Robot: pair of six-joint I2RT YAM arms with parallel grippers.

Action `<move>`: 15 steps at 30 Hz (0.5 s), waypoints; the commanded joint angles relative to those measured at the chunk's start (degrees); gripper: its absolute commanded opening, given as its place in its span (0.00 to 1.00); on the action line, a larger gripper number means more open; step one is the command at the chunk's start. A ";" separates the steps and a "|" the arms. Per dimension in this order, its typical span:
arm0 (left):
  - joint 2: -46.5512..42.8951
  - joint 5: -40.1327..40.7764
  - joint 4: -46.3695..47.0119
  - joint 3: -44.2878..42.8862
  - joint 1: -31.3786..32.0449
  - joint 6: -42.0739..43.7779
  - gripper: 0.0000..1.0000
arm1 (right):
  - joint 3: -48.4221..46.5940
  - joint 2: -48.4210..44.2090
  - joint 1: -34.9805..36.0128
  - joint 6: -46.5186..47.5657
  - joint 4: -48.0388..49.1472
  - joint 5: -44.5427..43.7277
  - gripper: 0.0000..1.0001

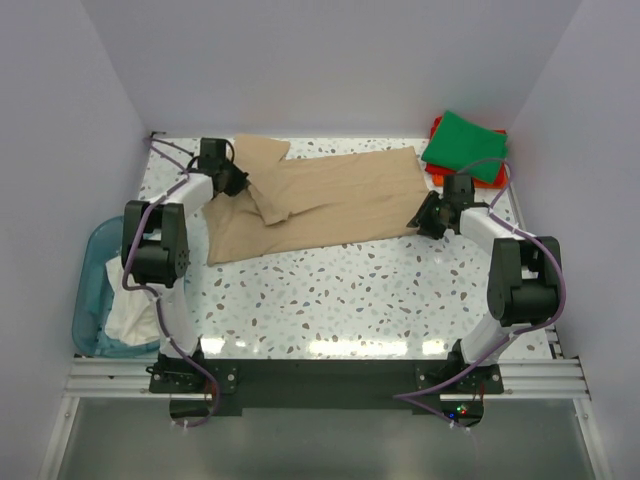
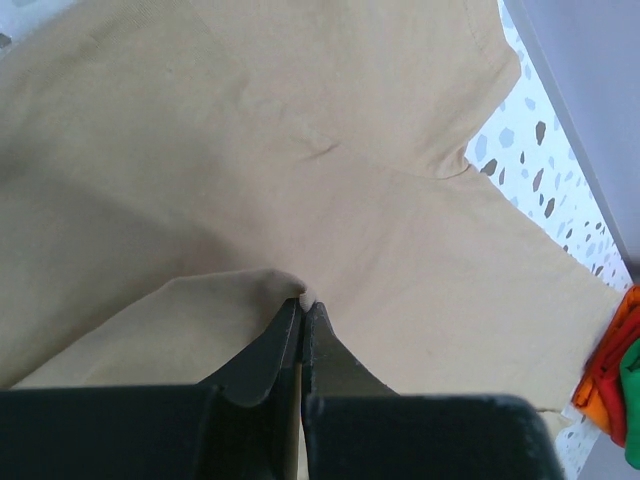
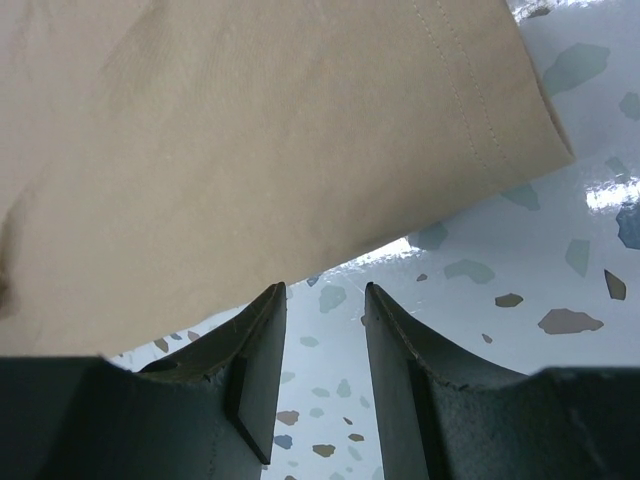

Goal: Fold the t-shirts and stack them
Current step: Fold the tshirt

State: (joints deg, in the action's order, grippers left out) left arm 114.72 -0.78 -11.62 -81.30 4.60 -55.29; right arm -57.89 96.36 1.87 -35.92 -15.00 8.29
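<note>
Speckled table (image 1: 350,290), left claw (image 2: 303,300) pinching tan t-shirt (image 2: 300,150), orange-red shirt (image 2: 597,385) mostly covered

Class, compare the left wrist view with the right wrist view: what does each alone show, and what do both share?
Left wrist only: the left gripper shut on a fold of the tan t-shirt; orange-red t-shirt and green t-shirt. Right wrist only: the right gripper open, holding nothing. Both: the tan t-shirt on the speckled table.
</note>
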 commanded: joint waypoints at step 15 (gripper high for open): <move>2.09 -3.79 6.96 -0.18 -4.25 -3.95 0.00 | -2.23 1.38 0.06 1.47 2.35 -0.03 0.41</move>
State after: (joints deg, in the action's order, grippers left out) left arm 116.73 -3.46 -8.49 -81.73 1.23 -58.11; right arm -58.13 96.79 1.87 -35.31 -14.92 8.32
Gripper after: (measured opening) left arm 0.026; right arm 0.411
